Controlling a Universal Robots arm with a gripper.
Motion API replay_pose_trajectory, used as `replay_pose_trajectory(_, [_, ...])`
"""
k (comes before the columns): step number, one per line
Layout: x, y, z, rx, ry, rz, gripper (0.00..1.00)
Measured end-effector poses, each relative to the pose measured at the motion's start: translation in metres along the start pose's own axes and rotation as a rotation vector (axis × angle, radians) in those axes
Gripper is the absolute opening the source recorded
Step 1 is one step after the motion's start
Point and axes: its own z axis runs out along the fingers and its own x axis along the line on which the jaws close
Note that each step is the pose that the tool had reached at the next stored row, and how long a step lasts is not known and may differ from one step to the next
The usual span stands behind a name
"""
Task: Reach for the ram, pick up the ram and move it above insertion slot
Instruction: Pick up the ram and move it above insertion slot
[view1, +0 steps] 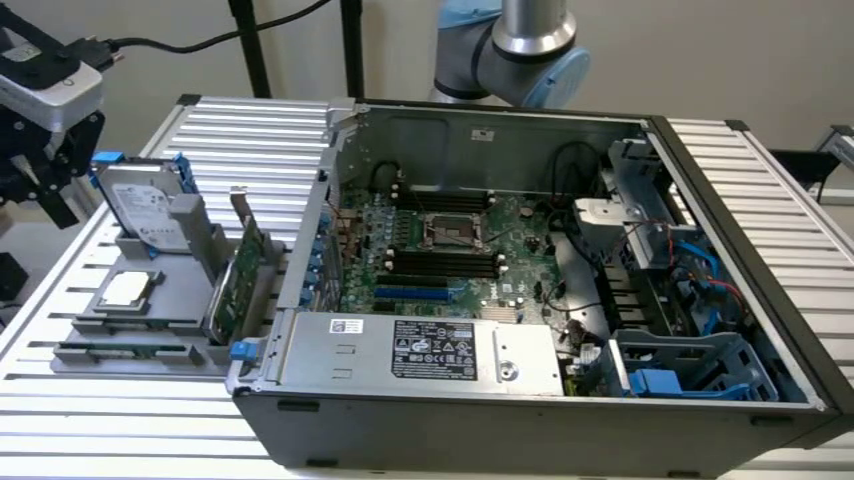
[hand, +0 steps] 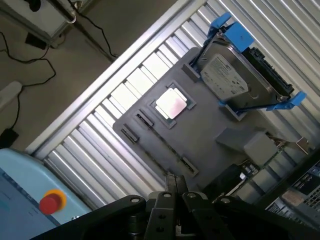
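The ram (view1: 120, 351) is a thin green stick lying flat in the front groove of the grey parts holder (view1: 167, 300), at the exterior view's left. In the wrist view the ram (hand: 162, 144) is a narrow dark strip just beyond my fingertips. My gripper (view1: 51, 185) hangs high above the table's left edge, well above and behind the ram. Seen from the wrist, the gripper (hand: 175, 184) has its fingers pressed together with nothing held. The black memory slots (view1: 441, 262) lie on the motherboard inside the open computer case (view1: 534, 400).
The holder also carries a hard drive in a blue frame (view1: 140, 205), a processor chip (view1: 123, 290) and an upright green expansion card (view1: 238, 275). A red stop button (hand: 52, 201) sits on a blue box beside the slatted table (view1: 120, 420). Cables lie on the floor.
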Motion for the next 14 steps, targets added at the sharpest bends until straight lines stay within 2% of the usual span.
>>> replay_pose_trajectory(14, [0.0001, 0.0001, 0.0000, 0.0007, 0.0107, -0.253, 0.11])
